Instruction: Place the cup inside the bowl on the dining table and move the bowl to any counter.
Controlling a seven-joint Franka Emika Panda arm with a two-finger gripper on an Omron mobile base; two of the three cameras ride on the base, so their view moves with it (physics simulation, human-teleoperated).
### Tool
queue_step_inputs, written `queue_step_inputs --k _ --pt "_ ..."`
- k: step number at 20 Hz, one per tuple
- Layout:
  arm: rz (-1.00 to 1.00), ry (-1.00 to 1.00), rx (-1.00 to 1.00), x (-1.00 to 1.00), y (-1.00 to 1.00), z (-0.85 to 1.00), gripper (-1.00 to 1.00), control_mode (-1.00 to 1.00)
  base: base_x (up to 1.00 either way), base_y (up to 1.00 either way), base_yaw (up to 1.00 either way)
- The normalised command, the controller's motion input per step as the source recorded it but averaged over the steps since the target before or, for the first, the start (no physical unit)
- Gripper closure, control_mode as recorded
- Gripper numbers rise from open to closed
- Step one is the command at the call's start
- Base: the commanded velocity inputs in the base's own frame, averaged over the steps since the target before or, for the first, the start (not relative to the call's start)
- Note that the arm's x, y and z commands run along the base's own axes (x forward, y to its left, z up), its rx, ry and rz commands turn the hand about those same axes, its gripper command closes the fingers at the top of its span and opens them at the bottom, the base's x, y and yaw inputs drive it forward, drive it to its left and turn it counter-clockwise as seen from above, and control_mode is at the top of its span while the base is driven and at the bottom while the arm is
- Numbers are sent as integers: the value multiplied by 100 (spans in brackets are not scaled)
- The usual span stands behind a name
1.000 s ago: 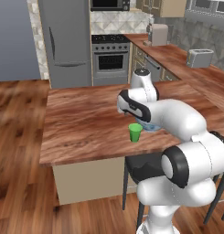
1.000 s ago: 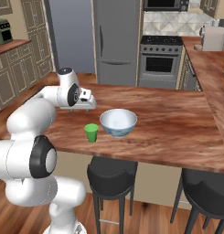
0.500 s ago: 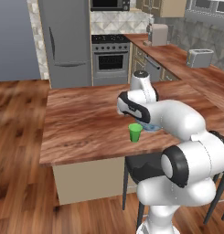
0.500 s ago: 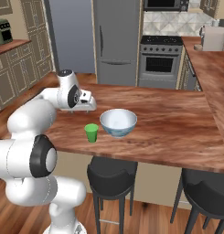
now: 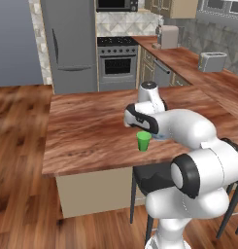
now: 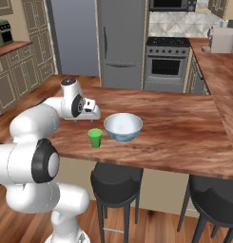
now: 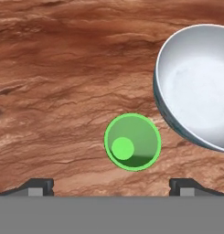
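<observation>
The cup (image 5: 144, 140) stands upright on the dining table (image 5: 86, 131), near its front edge, with the white arm (image 5: 188, 127) at two o'clock.

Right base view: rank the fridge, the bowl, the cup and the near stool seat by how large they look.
1. Fridge, largest though farthest away.
2. Stool seat, nearest the camera, which flatters it.
3. Bowl, close to the seat in apparent width, so this order is unsure.
4. Cup, clearly smallest.
</observation>
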Motion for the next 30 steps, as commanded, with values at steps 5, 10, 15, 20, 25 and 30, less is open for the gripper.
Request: queue_step_inputs --k 5,10,15,20,25,30 --pt "0 0 -2 0 0 -17 -100 -100 0 0 0" --pt "0 0 -3 0 0 -10 -100 -100 0 0 0" --pt "0 0 -3 0 0 -3 -100 -100 0 0 0" --pt "0 0 -2 0 0 -5 -100 -100 0 0 0" --pt "0 0 -1 0 0 -14 -100 -100 0 0 0" --pt "0 0 0 0 0 -16 -100 -100 0 0 0"
